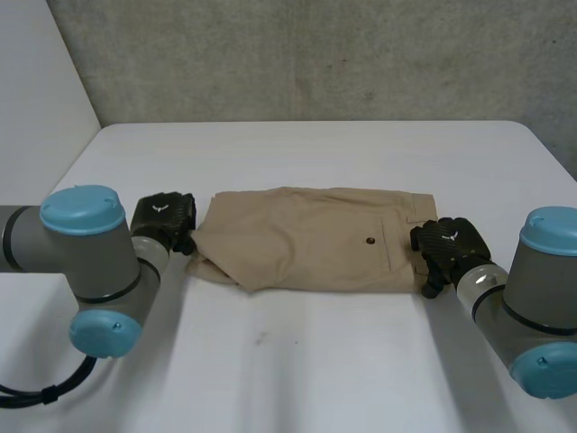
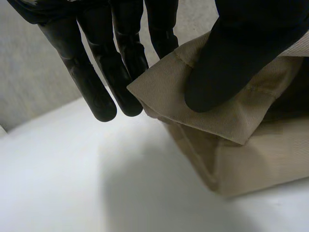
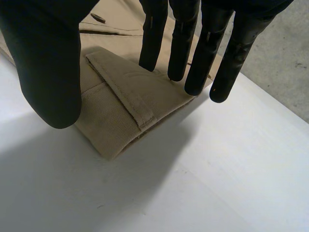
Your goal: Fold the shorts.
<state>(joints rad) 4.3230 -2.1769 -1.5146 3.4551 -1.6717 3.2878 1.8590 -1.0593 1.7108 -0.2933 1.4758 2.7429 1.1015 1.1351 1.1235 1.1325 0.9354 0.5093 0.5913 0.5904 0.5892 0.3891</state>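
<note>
Closest to my head camera sit the two grey arms with light-blue caps, the left arm [image 1: 86, 253] and the right arm [image 1: 541, 298], one at either end of the garment. Between them the tan cotton shorts [image 1: 306, 239] lie across the middle of the white table [image 1: 297, 370] as a long flat strip. The leg hems are toward the left arm and the waistband toward the right, and a small dark button [image 1: 370, 242] faces up on the pocket.

At the hem end I have the black left hand [image 1: 164, 216] on the cloth. Its wrist view shows the thumb [image 2: 231, 63] bearing down on a hem corner, which stands raised off the table and is pinched against the straight fingers [image 2: 96, 82] behind it.

At the waistband end the black right hand [image 1: 449, 242] grips nothing. In its wrist view the fingers are straight and set well apart from the thumb, with their tips down at the waistband corner [image 3: 120, 96], which lies flat on the table. I cannot tell whether those fingertips actually touch the fabric.
</note>
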